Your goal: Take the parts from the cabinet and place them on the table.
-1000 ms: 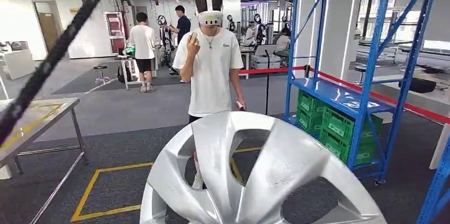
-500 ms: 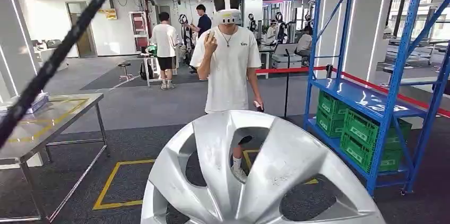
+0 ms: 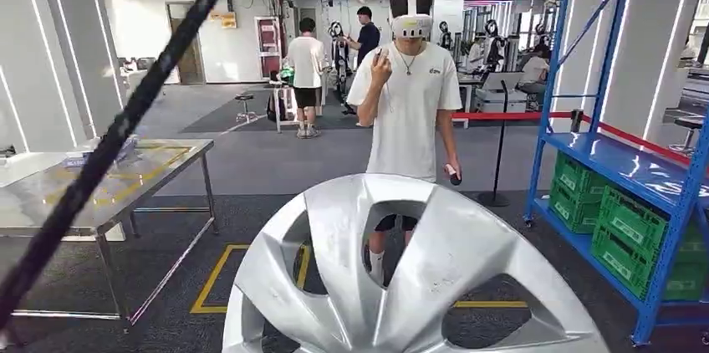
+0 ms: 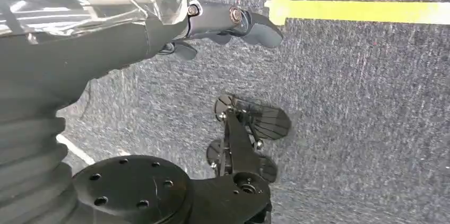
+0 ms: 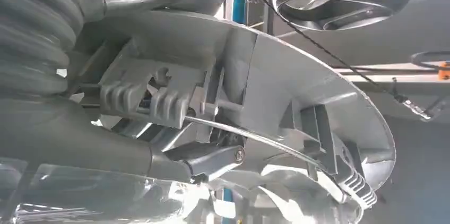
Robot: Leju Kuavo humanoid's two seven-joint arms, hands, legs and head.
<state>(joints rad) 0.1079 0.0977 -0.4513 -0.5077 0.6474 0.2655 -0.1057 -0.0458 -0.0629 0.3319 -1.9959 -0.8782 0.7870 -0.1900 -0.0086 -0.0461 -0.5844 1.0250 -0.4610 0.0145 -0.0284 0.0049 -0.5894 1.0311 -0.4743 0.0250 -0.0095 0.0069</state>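
Observation:
A large silver wheel cover [image 3: 401, 273] stands upright close in front of me, low in the head view. In the right wrist view my right hand [image 5: 101, 149] grips its ribbed back side [image 5: 297, 86], the thumb pressed against the inner clips. My left hand [image 4: 159, 27] hangs over the grey carpet and holds nothing, its dark fingers [image 4: 249, 22] stretched out. A steel table [image 3: 125, 177] stands to the left. To the right is the blue cabinet rack [image 3: 619, 161].
A person in a white T-shirt with a headset [image 3: 410, 110] stands just beyond the wheel cover. Green crates [image 3: 635, 232] sit on the rack's low shelf. Yellow floor tape [image 3: 209, 286] marks a square. A black cable [image 3: 125, 127] crosses the view diagonally.
The camera has turned left: the table has come further into view, and the rack and person have slid right. The wheel cover stays in the same place in the picture.

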